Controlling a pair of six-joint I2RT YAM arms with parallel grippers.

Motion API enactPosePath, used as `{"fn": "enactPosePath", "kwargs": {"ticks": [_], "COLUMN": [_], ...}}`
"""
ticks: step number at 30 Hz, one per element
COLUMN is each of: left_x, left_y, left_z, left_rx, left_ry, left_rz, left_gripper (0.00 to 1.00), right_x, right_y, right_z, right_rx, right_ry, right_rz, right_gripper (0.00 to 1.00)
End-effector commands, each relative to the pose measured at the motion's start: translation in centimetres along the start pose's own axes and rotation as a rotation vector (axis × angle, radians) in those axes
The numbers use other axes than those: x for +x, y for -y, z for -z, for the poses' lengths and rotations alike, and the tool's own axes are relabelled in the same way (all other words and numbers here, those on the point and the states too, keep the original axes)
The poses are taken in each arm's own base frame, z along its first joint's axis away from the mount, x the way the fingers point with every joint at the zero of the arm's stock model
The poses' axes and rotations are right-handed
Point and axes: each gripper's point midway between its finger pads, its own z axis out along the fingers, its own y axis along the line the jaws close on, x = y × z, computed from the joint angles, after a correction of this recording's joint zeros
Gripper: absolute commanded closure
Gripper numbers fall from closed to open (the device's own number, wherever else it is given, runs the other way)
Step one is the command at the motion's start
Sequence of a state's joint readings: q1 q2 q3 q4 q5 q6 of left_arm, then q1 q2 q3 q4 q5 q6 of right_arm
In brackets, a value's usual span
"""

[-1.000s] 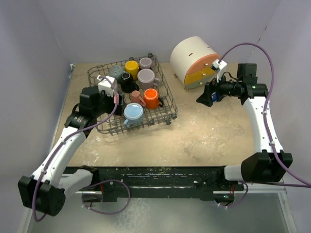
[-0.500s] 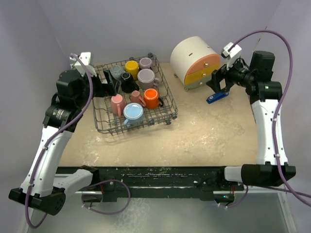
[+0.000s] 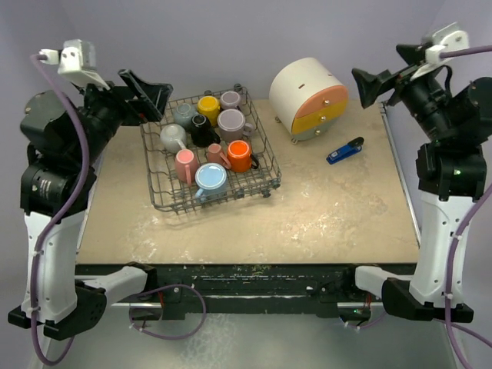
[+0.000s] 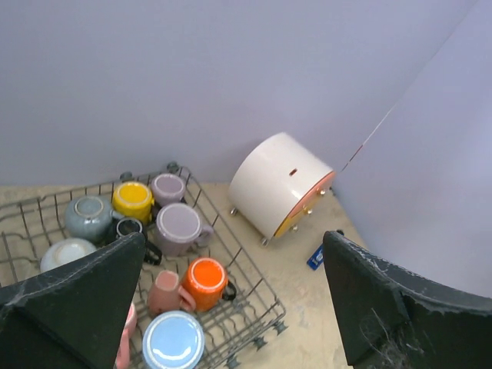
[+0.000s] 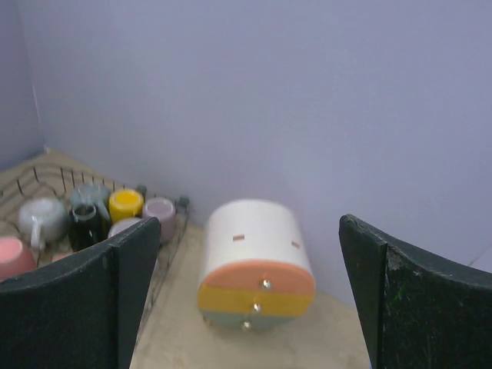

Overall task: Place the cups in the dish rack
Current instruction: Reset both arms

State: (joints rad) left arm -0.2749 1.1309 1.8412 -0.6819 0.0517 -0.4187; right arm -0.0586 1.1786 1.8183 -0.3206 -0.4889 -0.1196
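The grey wire dish rack (image 3: 262, 178) stands at the back left of the table, also seen in the left wrist view (image 4: 265, 296). Several cups sit in it, among them yellow (image 3: 208, 105), mauve (image 3: 232, 121), black (image 3: 201, 127), orange (image 3: 239, 154), pink (image 3: 184, 164) and light blue (image 3: 210, 178). My left gripper (image 3: 147, 94) hangs high over the rack's left rear corner, open and empty (image 4: 233, 246). Open and empty too, my right gripper (image 3: 375, 84) is raised at the far right (image 5: 250, 223), facing the white cylinder.
A big white cylinder with orange and yellow drawer fronts (image 3: 307, 96) lies right of the rack. A small blue and black object (image 3: 344, 151) rests on the table in front of it. Purple walls close in the back and both sides.
Both arms have lifted up and outward, away from the table. The left gripper has left the rack, where a pink cup now shows. The blue object now lies apart from the right gripper.
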Motion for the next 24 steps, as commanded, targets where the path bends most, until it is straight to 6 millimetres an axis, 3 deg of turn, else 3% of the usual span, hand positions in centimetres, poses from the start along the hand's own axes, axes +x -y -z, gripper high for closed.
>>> {"fn": "enactPosePath", "kwargs": {"ticks": [1, 5, 8, 17, 24], "left_x": [-4.4, -5.9, -6.4, -6.3, -5.7], "left_y": [2.1, 2.9, 3.5, 4.0, 4.0], "left_z": [2.6, 3.8, 4.4, 4.5, 4.0], "left_rx": [0.055, 0.078, 0.104, 0.132, 0.137], "left_ry": [0.116, 0.152, 0.170, 0.170, 0.149], "left_rz": [0.024, 0.031, 0.053, 0.086, 0.101], "left_gripper": [0.01, 0.01, 0.01, 0.01, 0.01], "right_x": [-7.0, -10.1, -10.8, -10.7, -10.7], "right_y": [0.0, 1.3, 1.7, 3.1, 2.8], "right_z": [0.9, 2.1, 3.1, 4.0, 4.4], "right_rx": [0.016, 0.108, 0.149, 0.247, 0.239], "right_ry": [0.193, 0.287, 0.321, 0.290, 0.281], "right_rz": [-0.082, -0.092, -0.081, -0.102, -0.073], "right_gripper": [0.00, 0.00, 0.00, 0.00, 0.00]}}
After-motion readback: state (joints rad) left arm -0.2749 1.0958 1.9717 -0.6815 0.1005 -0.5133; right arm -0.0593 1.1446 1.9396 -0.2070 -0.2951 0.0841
